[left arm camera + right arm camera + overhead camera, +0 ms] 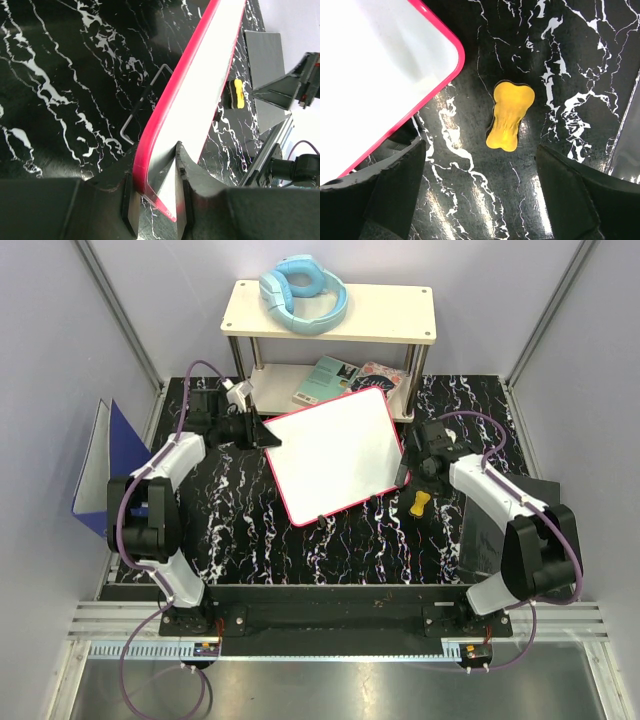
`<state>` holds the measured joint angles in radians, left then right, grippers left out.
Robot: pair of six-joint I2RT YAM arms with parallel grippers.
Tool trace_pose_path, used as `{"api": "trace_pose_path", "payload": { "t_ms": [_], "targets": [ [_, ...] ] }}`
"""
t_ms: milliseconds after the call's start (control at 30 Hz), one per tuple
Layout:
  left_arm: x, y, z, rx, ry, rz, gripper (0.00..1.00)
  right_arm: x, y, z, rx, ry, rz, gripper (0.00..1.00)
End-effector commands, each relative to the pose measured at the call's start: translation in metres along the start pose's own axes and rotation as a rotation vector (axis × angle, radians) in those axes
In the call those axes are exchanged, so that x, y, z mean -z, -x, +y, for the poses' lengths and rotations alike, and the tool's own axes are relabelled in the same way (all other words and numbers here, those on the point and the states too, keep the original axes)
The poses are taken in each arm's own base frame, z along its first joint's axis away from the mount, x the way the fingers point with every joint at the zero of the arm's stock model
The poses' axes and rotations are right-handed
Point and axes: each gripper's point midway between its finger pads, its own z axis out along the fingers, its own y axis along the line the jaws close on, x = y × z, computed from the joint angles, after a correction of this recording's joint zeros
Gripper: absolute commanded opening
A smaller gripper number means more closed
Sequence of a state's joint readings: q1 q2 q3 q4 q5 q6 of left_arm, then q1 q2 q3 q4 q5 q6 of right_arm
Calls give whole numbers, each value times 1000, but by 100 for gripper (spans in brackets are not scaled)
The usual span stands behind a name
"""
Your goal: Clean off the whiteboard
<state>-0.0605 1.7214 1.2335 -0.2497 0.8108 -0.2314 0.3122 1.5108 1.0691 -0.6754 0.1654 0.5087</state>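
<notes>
The whiteboard [335, 453], white with a red-pink rim and no marks showing, lies slanted across the middle of the black marble table. My left gripper [262, 435] is at its far left corner. In the left wrist view the gripper [155, 170] is shut on that corner, with the whiteboard [210, 75] running away edge-on and lifted off the table. A yellow bone-shaped eraser [421, 504] lies flat just right of the board's near right corner. My right gripper [420, 478] hangs open over it. In the right wrist view the gripper [480, 200] holds nothing, the eraser [510, 116] lies ahead of the fingers, and the whiteboard [375, 70] is at left.
A cream shelf [400, 320] on metal legs stands at the back with blue headphones [303, 292] on top and books [330, 378] beneath. A blue folder [110, 455] leans at the left edge. A grey plate [480, 540] lies at right. A wire stand [145, 105] sits under the board.
</notes>
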Motion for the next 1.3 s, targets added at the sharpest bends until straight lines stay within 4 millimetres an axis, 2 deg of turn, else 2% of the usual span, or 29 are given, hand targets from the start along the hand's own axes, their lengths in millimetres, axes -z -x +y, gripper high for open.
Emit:
{"api": "trace_pose_path", "payload": {
  "t_ms": [0, 67, 100, 167, 200, 267, 333, 400, 500, 633, 733, 833, 933, 1033, 1133, 1200, 1233, 1267],
  "targets": [
    [25, 14, 85, -173, 406, -54, 7, 16, 7, 15, 24, 76, -57, 92],
    [25, 11, 88, -158, 417, -37, 24, 15, 5, 16, 38, 80, -56, 90],
    [27, 11, 90, -154, 431, -35, 34, 13, 3, 17, 45, 83, -51, 85],
    [30, 9, 93, -145, 455, -28, 42, 9, 0, 25, 68, 103, -41, 76],
    [32, 10, 93, -151, 470, -33, 44, 7, -4, 28, 80, 107, -35, 55],
    [36, 9, 93, -150, 482, -38, 52, -3, -7, 34, 90, 110, -25, 35],
    [37, 10, 94, -154, 495, -44, 57, -11, -11, 40, 93, 115, -19, 9],
    [39, 11, 93, -160, 502, -54, 60, -22, -17, 44, 104, 109, 4, 0],
    [39, 13, 89, -168, 484, -63, 61, -30, -14, 49, 119, 107, 10, 0],
    [34, 13, 84, -172, 443, -63, 61, -29, -7, 54, 131, 114, -7, 0],
    [33, 12, 81, -177, 424, -65, 61, -15, 4, 60, 121, 150, -54, 0],
    [29, 11, 75, -191, 406, -64, 61, 11, 22, 74, 111, 222, -138, 0],
    [26, 10, 72, -204, 401, -58, 61, 52, 49, 90, 106, 321, -270, 0],
    [24, 9, 70, -208, 400, -54, 61, 77, 66, 103, 109, 406, -356, 0],
    [23, 9, 69, -209, 398, -53, 61, 86, 75, 116, 122, 463, -388, 0],
    [23, 8, 69, -212, 399, -50, 61, 86, 78, 126, 131, 493, -390, 0],
    [23, 9, 69, -213, 399, -51, 61, 76, 74, 132, 145, 497, -362, 0],
    [22, 8, 68, -214, 398, -50, 61, 75, 72, 140, 155, 519, -347, 0]
  ]
}}
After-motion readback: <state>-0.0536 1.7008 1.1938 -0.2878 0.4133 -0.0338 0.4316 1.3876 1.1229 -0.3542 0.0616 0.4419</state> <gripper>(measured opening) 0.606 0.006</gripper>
